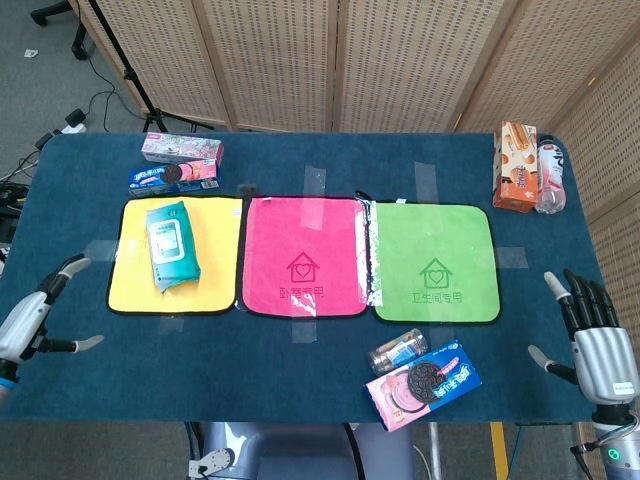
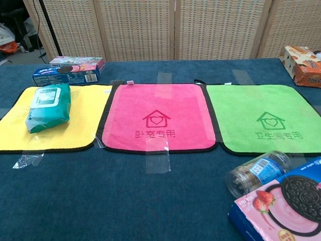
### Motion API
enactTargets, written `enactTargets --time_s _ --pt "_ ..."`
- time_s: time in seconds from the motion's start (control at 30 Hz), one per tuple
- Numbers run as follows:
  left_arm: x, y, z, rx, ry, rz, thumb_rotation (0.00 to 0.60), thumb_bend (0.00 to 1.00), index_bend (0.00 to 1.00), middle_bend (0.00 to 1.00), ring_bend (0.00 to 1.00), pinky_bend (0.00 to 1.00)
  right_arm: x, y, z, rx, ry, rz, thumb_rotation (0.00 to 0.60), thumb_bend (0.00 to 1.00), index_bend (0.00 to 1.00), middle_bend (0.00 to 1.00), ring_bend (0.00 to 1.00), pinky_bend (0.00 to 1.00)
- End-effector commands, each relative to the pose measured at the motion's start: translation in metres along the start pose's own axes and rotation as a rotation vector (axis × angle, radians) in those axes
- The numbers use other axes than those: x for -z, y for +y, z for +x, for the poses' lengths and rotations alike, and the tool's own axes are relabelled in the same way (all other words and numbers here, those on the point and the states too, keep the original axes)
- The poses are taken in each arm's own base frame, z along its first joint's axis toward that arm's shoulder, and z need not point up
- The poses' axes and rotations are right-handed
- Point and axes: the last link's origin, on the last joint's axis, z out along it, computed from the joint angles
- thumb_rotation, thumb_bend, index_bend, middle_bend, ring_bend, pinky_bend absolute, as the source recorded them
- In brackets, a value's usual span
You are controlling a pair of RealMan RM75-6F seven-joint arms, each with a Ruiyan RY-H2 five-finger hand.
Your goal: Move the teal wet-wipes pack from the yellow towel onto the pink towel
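Note:
The teal wet-wipes pack (image 1: 171,244) (image 2: 48,107) lies flat on the yellow towel (image 1: 216,263) (image 2: 83,125), its white lid towards the far end. The pink towel (image 1: 303,256) (image 2: 156,116) lies bare just to the right of it. My left hand (image 1: 32,318) hovers open over the table's left front edge, well short of the pack. My right hand (image 1: 592,338) stands open at the right front edge, fingers upward. The chest view shows neither hand.
A green towel (image 1: 436,261) lies right of the pink one. Two cookie boxes (image 1: 175,164) sit behind the yellow towel. A small jar (image 1: 398,351) and an Oreo box (image 1: 423,385) lie at the front right. An orange box (image 1: 515,165) and a bottle (image 1: 551,176) stand far right.

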Motion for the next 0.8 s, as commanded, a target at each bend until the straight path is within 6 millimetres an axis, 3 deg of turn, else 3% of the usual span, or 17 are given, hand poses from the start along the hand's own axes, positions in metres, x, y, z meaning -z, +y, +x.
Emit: enactTargets --time_s 0.03,0.13,0.27,0.8 --pt "-0.061 0.006 0.014 0.366 -0.116 0.133 0.600 0.11 0.00 0.00 0.00 0.00 -0.003 0.002 -0.001 -0.006 -0.009 -0.009 0.600 0.00 0.00 0.00 0.00 0.05" --pt "-0.084 0.002 0.009 0.489 -0.142 0.190 0.600 0.13 0.00 0.00 0.00 0.00 -0.004 0.004 -0.001 -0.015 -0.014 -0.014 0.600 0.00 0.00 0.00 0.00 0.05" --pt "-0.101 -0.006 0.000 0.565 -0.148 0.245 0.600 0.13 0.00 0.00 0.00 0.00 -0.006 0.006 -0.001 -0.020 -0.019 -0.024 0.600 0.00 0.00 0.00 0.00 0.05" --pt "-0.147 -0.014 -0.020 0.674 -0.104 0.311 0.600 0.16 0.00 0.00 0.00 0.00 -0.014 0.015 -0.007 -0.035 -0.053 -0.059 0.600 0.00 0.00 0.00 0.00 0.05"
